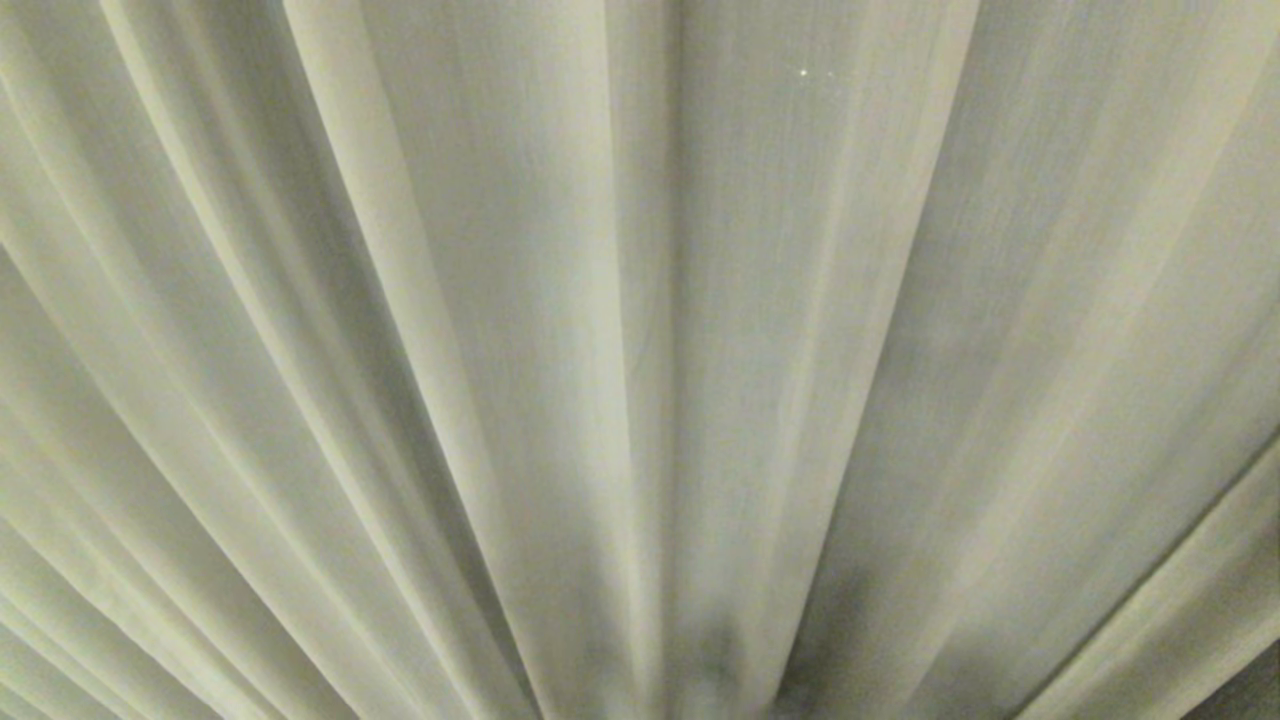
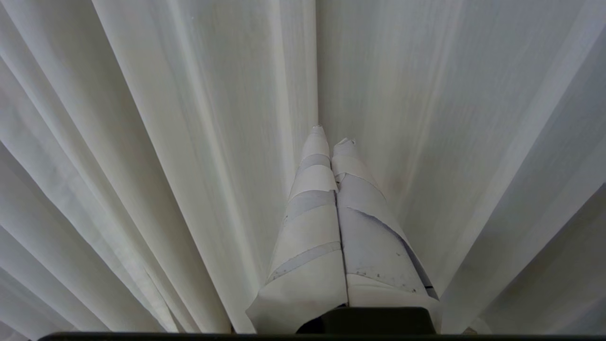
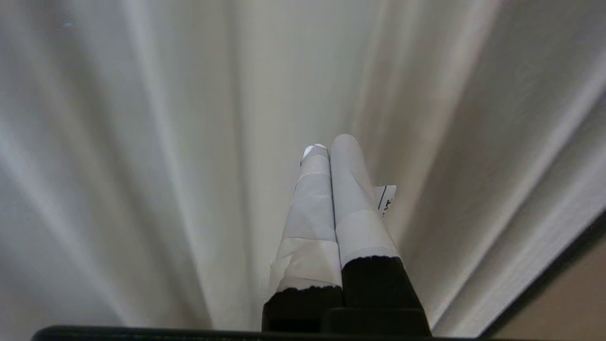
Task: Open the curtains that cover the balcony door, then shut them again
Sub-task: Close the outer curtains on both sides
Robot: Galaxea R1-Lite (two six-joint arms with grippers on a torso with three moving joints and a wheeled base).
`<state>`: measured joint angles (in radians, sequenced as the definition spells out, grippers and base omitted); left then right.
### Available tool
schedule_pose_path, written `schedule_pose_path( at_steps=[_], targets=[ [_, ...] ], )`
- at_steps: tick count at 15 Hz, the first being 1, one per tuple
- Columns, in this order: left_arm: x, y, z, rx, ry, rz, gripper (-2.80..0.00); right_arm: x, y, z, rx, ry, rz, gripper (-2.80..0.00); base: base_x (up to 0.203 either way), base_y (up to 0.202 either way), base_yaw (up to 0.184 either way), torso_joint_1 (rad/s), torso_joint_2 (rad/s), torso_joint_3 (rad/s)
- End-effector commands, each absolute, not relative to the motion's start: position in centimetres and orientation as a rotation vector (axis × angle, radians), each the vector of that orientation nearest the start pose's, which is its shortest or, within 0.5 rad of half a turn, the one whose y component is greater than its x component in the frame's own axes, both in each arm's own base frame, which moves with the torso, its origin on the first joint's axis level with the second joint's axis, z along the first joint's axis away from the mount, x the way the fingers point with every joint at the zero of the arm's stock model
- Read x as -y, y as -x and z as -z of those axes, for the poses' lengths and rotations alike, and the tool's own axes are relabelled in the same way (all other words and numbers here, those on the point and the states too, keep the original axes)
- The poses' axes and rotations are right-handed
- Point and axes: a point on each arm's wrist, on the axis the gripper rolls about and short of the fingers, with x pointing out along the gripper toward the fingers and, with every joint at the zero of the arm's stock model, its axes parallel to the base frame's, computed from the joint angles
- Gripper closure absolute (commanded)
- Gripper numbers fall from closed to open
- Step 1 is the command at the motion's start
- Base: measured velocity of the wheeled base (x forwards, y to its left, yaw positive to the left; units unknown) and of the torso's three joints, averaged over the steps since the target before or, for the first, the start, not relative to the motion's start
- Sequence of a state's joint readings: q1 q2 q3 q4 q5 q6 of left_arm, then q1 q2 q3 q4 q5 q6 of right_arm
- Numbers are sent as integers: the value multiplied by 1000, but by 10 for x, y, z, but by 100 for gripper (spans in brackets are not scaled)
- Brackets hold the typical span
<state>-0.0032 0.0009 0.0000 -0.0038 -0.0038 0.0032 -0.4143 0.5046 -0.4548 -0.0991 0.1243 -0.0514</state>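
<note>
1. The curtains [image 1: 640,360] fill the head view from edge to edge, drawn shut, pleats fanning up and outward. The balcony door behind them cannot be seen.
2. A seam [image 1: 668,300] where two panels seem to meet runs up the middle of the curtains; it also shows in the left wrist view, just above that gripper's tips.
3. The left gripper [image 2: 332,137] points at the curtains close to the seam, its taped fingers pressed together and holding nothing.
4. The right gripper [image 3: 329,144] also faces the curtains, fingers together and empty. A dark strip [image 3: 563,255] slants past the curtains' edge in its view; what it is cannot be told.
5. Judgement: the opening has not begun, and the step in hand is an approach to the fabric.
6. To do it well, I would part the fingers before touching, slip one finger behind a panel's edge at the seam, then pinch a fold rather than flat cloth.
7. Pull sideways along the rail, steadily; thin fabric may slip out of a shallow pinch.
</note>
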Motion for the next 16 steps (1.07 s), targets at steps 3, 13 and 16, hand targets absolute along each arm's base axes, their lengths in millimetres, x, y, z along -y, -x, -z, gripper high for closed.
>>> schedule_pose_path(
  at_steps=[3, 13, 16],
  targets=[
    [0, 23, -76, 5, -3, 6, 0, 17, -38, -246, 17, 35, 371, -280, 0, 0, 0, 0, 0, 0],
    [0, 23, -76, 5, -3, 6, 0, 43, -63, -278, 82, -20, 509, -280, 0, 0, 0, 0, 0, 0],
    [0, 23, -76, 5, -3, 6, 0, 46, -64, -284, 135, -10, 534, -280, 0, 0, 0, 0, 0, 0]
  ],
)
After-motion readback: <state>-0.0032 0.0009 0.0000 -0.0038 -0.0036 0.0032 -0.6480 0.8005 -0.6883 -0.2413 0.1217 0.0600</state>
